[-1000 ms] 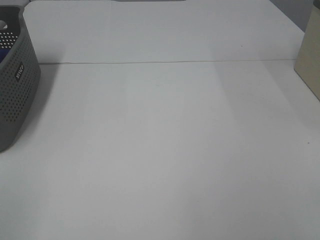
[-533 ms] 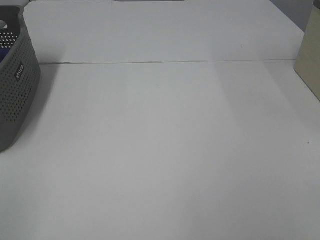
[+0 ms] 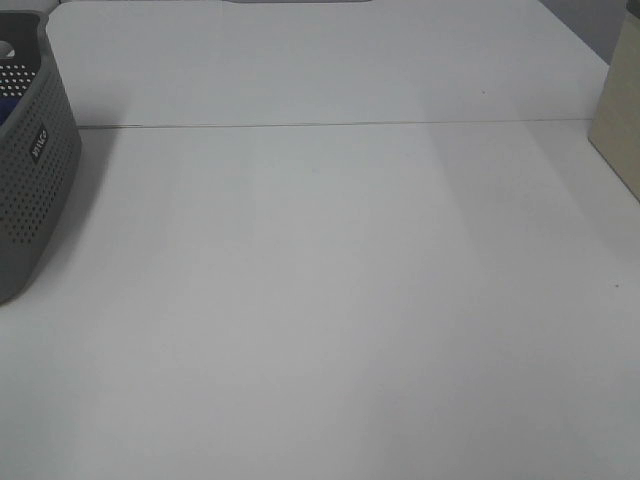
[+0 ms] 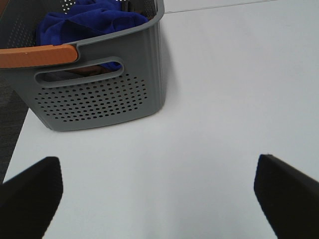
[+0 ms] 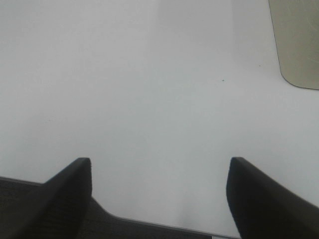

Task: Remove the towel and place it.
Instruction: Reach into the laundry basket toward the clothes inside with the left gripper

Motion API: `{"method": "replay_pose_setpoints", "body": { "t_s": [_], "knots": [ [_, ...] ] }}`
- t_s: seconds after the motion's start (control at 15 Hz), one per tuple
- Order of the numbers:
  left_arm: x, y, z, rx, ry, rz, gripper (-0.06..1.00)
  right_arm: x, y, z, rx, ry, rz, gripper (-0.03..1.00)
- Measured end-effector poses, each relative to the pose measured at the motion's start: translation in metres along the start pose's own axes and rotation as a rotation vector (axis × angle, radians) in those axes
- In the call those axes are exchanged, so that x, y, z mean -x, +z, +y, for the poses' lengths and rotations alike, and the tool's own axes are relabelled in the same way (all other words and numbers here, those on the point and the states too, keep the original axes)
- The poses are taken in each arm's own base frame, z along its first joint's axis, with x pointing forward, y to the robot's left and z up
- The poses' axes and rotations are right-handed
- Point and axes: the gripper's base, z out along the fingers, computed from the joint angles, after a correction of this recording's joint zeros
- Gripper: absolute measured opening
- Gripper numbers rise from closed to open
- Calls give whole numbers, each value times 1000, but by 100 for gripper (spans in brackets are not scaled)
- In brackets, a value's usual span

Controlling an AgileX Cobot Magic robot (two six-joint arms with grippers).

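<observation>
The royal-blue towel (image 4: 89, 20) lies bunched inside the grey perforated basket (image 4: 99, 94), which has an orange handle (image 4: 37, 55). In the exterior high view only the basket's side (image 3: 30, 180) shows at the left edge, with a sliver of blue (image 3: 8, 108) inside. My left gripper (image 4: 157, 191) is open and empty, high over the white table a short way in front of the basket. My right gripper (image 5: 159, 191) is open and empty over bare table near its front edge. Neither gripper shows in the exterior high view.
A beige container stands at the table's right edge (image 3: 620, 120) and shows in the right wrist view (image 5: 298, 42). A seam line (image 3: 330, 124) crosses the white table. Something brown (image 4: 82, 69) shows through the basket's handle slot.
</observation>
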Motion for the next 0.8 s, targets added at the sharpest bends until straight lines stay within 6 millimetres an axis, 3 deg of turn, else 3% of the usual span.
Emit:
{"method": "replay_pose_setpoints", "body": {
  "t_s": [0.8],
  "knots": [
    [0, 1, 0, 0, 0, 6, 99, 0, 0, 0, 0, 0, 0, 74]
  ]
}}
